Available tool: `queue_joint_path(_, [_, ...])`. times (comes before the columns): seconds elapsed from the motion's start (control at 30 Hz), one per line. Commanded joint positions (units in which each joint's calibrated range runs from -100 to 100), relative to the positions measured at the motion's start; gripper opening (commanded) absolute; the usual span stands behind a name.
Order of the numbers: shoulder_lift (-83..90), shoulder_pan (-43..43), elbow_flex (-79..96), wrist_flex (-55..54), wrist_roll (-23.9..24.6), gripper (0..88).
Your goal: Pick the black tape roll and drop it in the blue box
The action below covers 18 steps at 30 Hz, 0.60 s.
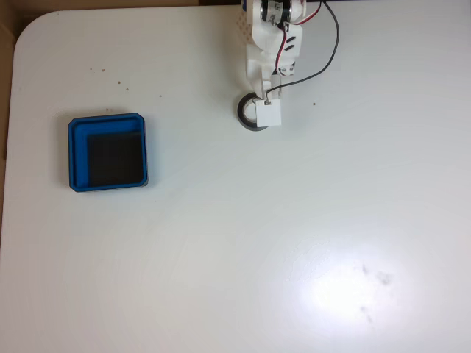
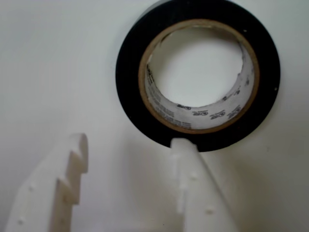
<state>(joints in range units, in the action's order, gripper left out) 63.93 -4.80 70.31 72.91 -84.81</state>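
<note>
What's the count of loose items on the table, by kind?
Tape roll: 1, black, lying flat just ahead of the open pincer
Box: 1, blue, nothing inside
Total: 2

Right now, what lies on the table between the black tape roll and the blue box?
Nothing: in the fixed view the stretch from the black tape roll to the blue box is bare white table.

Unreadable small print inside tape core
</note>
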Motion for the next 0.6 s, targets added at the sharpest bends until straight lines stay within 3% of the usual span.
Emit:
queue_joint_path(0.0, [-1.0,-0.4,-3.8,-1.3,-0.2,16.2])
queue_joint_path(0.23, [-13.8,-0.1,-3.8,-10.9,-0.2,16.2])
queue_joint_path(0.57, [-14.6,-0.2,-3.6,-12.0,-0.1,16.2])
